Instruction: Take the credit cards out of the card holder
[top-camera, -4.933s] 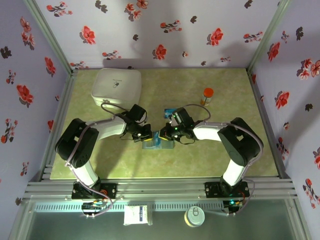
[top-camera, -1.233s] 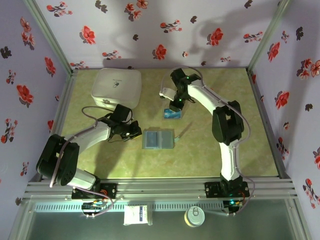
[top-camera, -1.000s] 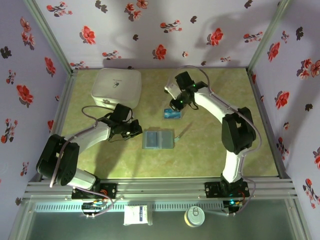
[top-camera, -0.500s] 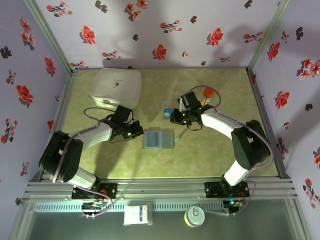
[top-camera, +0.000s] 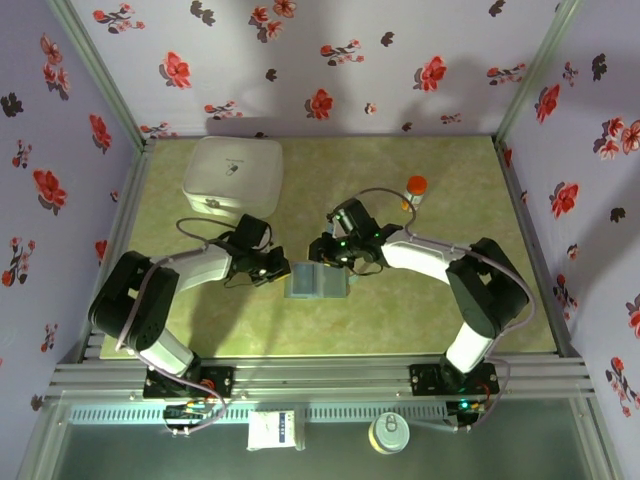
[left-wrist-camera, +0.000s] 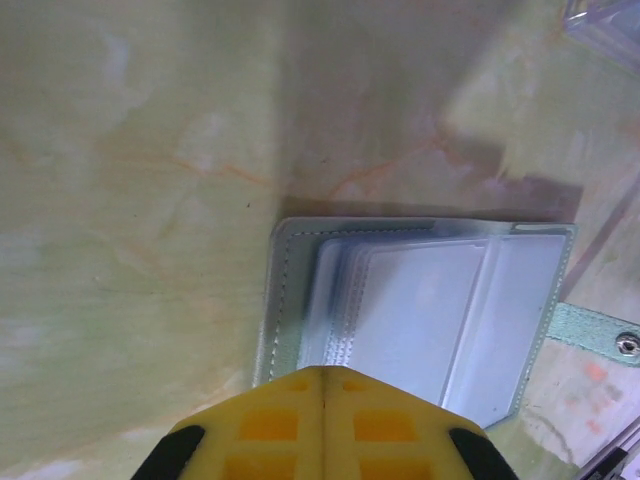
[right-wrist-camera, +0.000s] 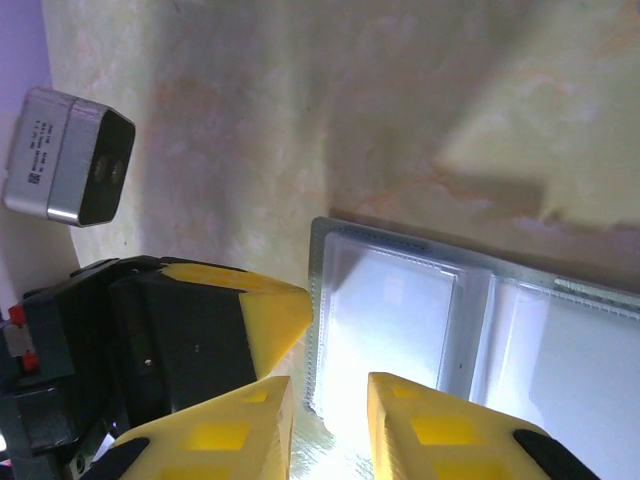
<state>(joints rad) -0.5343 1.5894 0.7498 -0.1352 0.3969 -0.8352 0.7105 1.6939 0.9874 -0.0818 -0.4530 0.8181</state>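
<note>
Yellow left jaws pressed together at card holder (left-wrist-camera: 430, 310); right jaws slightly parted, empty.

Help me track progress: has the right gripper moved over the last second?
Yes. Against the white box, the right gripper came toward the near edge and slightly left, ending over the card holder's far edge.

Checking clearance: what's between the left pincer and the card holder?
Nothing. In the left wrist view the shut left pincer overlaps the near edge of the card holder, with no gap between them. Whether it touches can't be told.
</note>
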